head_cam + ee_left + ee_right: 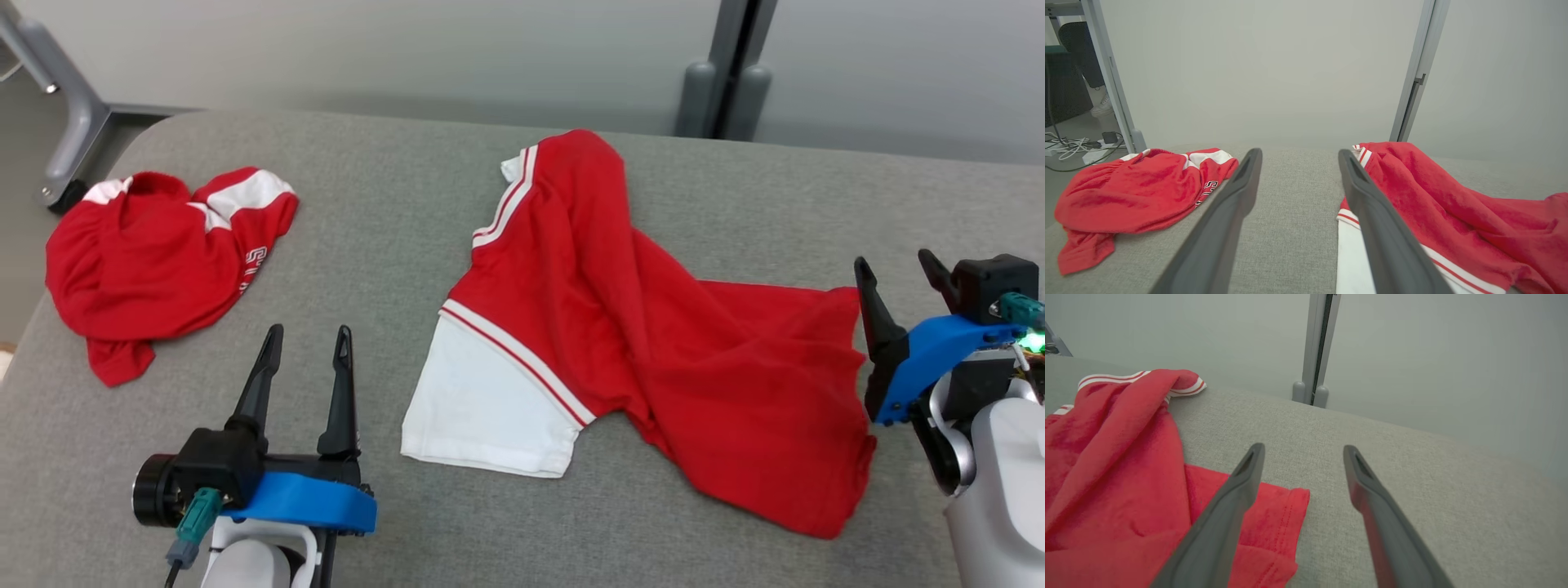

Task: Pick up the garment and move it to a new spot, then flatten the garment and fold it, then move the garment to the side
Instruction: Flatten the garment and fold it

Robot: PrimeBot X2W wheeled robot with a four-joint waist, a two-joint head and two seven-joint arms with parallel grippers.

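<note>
Your red jersey garment with a white sleeve (620, 327) lies mid-table on the grey fabric-covered table (392, 245), its long axis running from the far edge toward the near right corner. The right gripper (894, 258), jaws spread and empty, sits at its hem. The left gripper (310, 328), likewise spread and empty, flanks the sleeve. A crumpled second red garment (155, 261) lies well apart by the left edge and is no obstacle, you may judge.

Red-and-white knit cloth shirt (653, 351), centre: soft, matt, creased. Crumpled red cloth garment (147, 269), 9 o'clock: same matt knit. Grey woven fabric surface (392, 212): coarse, matt. Left gripper (311, 328) fingers (341, 400), 7 o'clock: dark smooth plastic; blue plastic bracket (310, 502) glossier.
</note>
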